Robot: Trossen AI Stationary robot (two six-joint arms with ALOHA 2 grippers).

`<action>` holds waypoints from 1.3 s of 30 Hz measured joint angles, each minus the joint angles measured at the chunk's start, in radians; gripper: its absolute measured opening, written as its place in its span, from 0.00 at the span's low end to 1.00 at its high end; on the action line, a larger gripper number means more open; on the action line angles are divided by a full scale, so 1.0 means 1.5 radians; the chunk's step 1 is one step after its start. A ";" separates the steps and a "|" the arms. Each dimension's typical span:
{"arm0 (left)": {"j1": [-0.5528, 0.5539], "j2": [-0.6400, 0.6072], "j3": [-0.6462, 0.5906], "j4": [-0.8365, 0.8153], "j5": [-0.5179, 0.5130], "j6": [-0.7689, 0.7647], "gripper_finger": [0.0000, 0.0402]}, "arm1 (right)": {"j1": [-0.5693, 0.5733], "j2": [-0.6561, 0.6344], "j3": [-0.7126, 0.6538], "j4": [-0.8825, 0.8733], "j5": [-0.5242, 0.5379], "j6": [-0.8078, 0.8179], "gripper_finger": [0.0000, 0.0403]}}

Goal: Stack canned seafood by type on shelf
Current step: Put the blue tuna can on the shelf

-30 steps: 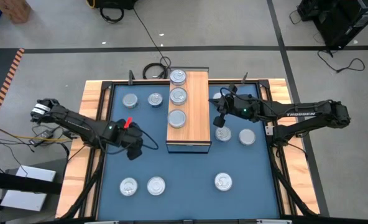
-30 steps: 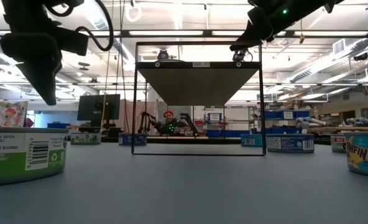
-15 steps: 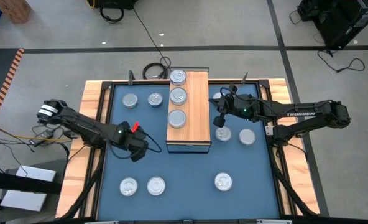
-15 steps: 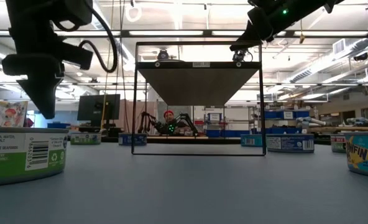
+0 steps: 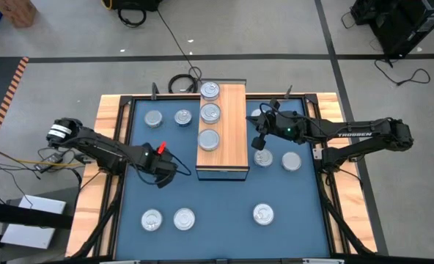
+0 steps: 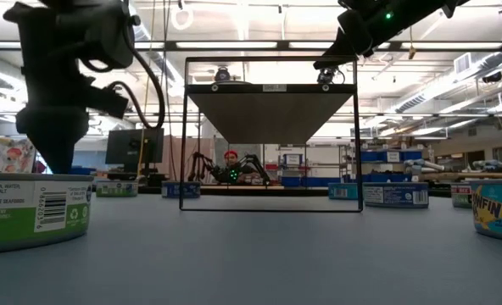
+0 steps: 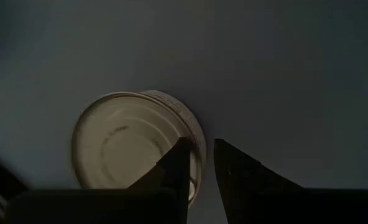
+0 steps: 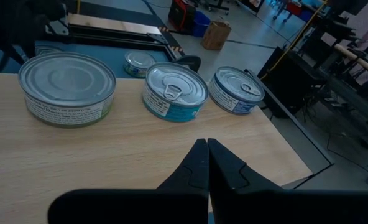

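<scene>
The shelf (image 5: 232, 150) is a wood-topped block at the table's far middle. It carries three tins in a row: a green-labelled one (image 8: 67, 87), a teal one (image 8: 174, 92) and a blue one (image 8: 237, 90). More tins rest on the blue mat, two near-left (image 5: 152, 218) (image 5: 184, 218). My left gripper (image 5: 163, 176) points down, low over the mat left of the shelf, with its fingers a little open and nothing between them. The left wrist view shows a tin (image 7: 134, 146) on the mat beyond them. My right gripper (image 8: 207, 155) hangs shut over the shelf's right edge (image 5: 260, 139).
Two tins (image 5: 153, 118) (image 5: 182, 116) sit at the far left of the mat. Others (image 5: 263, 158) (image 5: 292, 161) (image 5: 263, 213) lie right of the shelf. A dark frame rims the mat (image 5: 217, 198). In the low view a large green-labelled tin (image 6: 30, 212) stands before the left gripper (image 6: 54, 161).
My left gripper has sunk toward the mat and shifted a little toward the shelf, with its finger gap unchanged. The tins have not moved.
</scene>
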 joint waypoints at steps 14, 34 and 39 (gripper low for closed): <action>0.001 -0.001 -0.013 0.015 -0.018 0.044 0.04 | 0.001 0.000 0.000 0.005 -0.002 0.008 0.01; 0.001 -0.078 0.081 -0.093 0.001 0.137 0.00 | 0.010 0.000 0.000 0.005 -0.003 0.007 0.01; 0.001 -0.109 0.122 -0.132 -0.014 0.142 0.00 | 0.010 0.000 0.000 0.005 -0.002 0.006 0.01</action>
